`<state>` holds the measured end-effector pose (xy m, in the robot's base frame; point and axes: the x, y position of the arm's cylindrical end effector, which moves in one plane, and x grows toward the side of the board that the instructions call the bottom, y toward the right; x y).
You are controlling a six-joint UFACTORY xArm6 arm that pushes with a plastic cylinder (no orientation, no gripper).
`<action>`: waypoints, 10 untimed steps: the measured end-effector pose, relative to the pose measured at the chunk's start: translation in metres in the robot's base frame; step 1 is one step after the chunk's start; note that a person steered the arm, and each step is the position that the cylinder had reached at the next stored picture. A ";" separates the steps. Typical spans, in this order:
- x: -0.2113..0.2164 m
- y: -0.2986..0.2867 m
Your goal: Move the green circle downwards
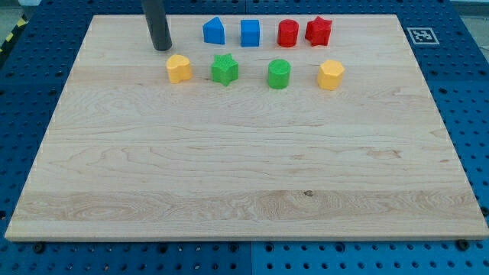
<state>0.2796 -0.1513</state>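
Tip point(162, 47) far-left, just beyond yellow block point(179, 68), well apart from green circle point(279, 74). No fingers, only a bare rod. Circle mid-row, between green star point(225, 69) and right yellow block point(331, 75), red blocks point(288, 33) beyond. Risk: clipping star or blue blocks point(250, 33) in crossing; off-centre contact skews circle sideways.

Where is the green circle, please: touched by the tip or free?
Free: the green circle sits apart from my tip, which is up at the view's left.

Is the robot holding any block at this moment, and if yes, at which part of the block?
Nothing is held. My tip rests on the board apart from every block, above and to the view's left of the yellow block, far from the green circle.
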 end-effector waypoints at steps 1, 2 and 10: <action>0.000 0.030; 0.000 0.095; 0.072 0.202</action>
<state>0.3512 0.0504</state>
